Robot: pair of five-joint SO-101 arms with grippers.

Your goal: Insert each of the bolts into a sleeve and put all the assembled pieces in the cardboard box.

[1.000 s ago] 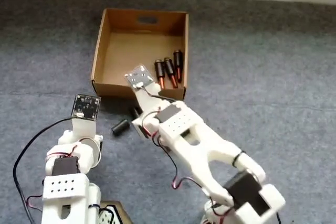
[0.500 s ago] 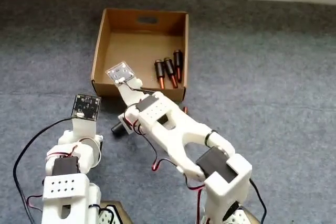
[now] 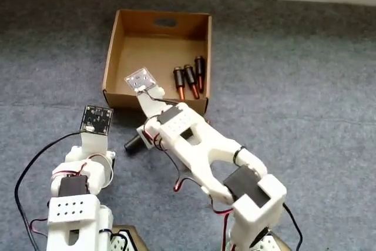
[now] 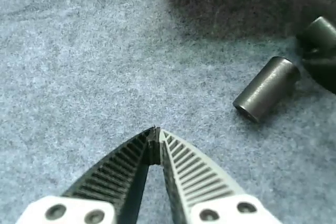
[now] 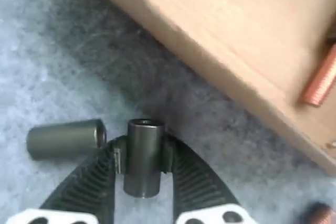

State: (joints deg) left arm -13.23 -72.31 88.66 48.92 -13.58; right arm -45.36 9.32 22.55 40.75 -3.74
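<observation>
My right gripper (image 5: pixel 142 148) is shut on a dark sleeve lying on its side, just in front of the cardboard box (image 3: pixel 117 45). A second dark sleeve (image 5: pixel 65 138) lies on the carpet beside it, also seen as sleeve (image 3: pixel 134 141) and sleeve (image 4: pixel 266 88). Three assembled pieces (image 3: pixel 189 79) lie in the box's right part. A copper bolt end (image 5: pixel 317 214) shows on the carpet near the box wall (image 5: pixel 236 51). My left gripper (image 4: pixel 156 136) is shut on nothing, low over the carpet a short way from the loose sleeve.
The right arm (image 3: pixel 200 145) stretches diagonally from the front toward the box's front wall. The left arm (image 3: pixel 79 174) stands at the front left. Grey carpet (image 3: pixel 305 86) lies open to the right of the box.
The right arm swung left along the box's front wall toward the loose sleeve, then eased slightly back. The left arm kept still.
</observation>
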